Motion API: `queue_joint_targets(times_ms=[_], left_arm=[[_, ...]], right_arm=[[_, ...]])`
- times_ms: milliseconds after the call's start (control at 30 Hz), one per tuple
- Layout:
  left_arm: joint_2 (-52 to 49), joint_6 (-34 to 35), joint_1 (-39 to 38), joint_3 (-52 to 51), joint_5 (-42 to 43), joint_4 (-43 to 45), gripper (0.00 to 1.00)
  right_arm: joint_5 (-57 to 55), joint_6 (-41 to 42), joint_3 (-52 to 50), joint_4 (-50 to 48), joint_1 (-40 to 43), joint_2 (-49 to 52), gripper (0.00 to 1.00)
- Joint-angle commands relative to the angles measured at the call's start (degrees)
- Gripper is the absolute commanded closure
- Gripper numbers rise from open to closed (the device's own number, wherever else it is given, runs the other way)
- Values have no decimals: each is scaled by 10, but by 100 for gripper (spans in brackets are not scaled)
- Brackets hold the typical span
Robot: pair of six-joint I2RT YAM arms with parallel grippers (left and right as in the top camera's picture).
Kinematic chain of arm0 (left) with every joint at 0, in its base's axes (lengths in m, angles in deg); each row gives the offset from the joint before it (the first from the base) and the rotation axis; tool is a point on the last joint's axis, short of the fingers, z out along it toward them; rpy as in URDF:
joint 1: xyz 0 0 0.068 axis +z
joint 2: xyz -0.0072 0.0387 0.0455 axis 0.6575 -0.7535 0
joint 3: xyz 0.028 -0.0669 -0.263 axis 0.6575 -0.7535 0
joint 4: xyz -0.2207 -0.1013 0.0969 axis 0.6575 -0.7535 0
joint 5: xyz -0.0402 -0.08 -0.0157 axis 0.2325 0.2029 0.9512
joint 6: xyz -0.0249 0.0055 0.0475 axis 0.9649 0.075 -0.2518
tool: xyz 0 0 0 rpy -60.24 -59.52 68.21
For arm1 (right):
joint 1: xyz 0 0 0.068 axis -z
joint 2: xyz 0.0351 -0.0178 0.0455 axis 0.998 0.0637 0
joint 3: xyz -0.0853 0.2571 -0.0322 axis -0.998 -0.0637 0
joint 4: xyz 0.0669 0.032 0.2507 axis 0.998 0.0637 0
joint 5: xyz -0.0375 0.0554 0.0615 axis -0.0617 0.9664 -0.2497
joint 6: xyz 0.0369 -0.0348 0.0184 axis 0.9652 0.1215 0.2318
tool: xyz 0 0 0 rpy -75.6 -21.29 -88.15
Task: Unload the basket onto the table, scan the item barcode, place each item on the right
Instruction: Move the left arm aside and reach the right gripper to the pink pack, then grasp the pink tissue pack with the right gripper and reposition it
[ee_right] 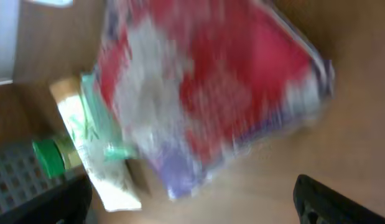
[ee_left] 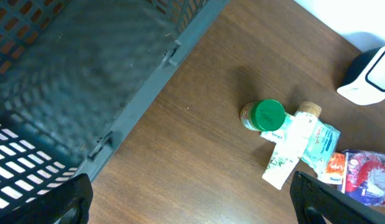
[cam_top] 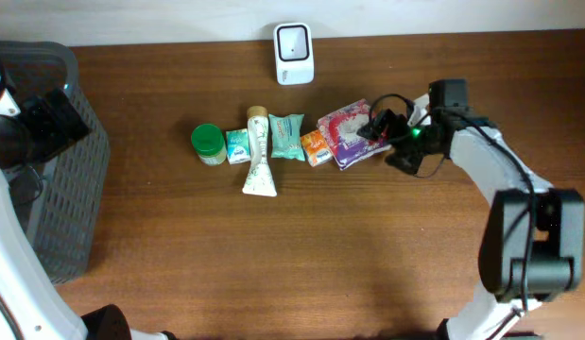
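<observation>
My right jaws stand released and wide over the right end of the pouch [cam_top: 344, 132]. Whether they touch it I cannot tell, as the wrist view is blurred. In that view the red, white and purple pouch fills the upper middle of the frame, with a dark finger [ee_right: 341, 199] in each lower corner.

The pouch lies flat on the desk [cam_top: 320, 255] at the right end of a row of goods, and its left edge touches an orange packet [cam_top: 316, 148]. Further left along the row lie a teal packet [cam_top: 287, 135], a white tube [cam_top: 259, 162], a small teal box [cam_top: 237, 146] and a green-lidded jar [cam_top: 208, 144].

The white scanner [cam_top: 294, 54] sits apart from the row, near the desk's far edge and roughly in line with the teal packet.

My left jaws, also released and grasping nothing, hang above the grey basket [cam_top: 46, 217] at the desk's left end. Their wrist view looks across the basket's rim to the jar, tube and scanner.
</observation>
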Motion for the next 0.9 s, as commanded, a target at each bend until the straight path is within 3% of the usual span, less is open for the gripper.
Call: queue_joint_targets(times_ms=[0,200,300,433,500,567,600,633,700,767,867], left_arm=[[6,3,3,1,2,1,1],[6,3,3,1,2,1,1],[6,3,3,1,2,1,1],[6,3,3,1,2,1,1],[6,3,3,1,2,1,1],[6,3,3,1,2,1,1],[6,3,3,1,2,1,1],[6,3,3,1,2,1,1],[6,3,3,1,2,1,1],[6,3,3,1,2,1,1],[6,3,3,1,2,1,1]], right_arm=[[30,21,5,-60,-2,12,1],[-31,21,-5,-66,-12,13,1],[-34,21,-31,-70,-19,13,13],[-68,47,-59,-99,-40,13,14],[-78,47,-62,-116,-50,13,25],[-82,47,-88,-166,-57,14,25],[-83,47,-98,-183,-58,14,29],[-82,6,-109,-203,-58,14,47],[-57,-87,-108,-198,-58,14,74],[-10,-98,-108,-198,-51,7,95],[13,-199,-108,-132,-40,-70,96]])
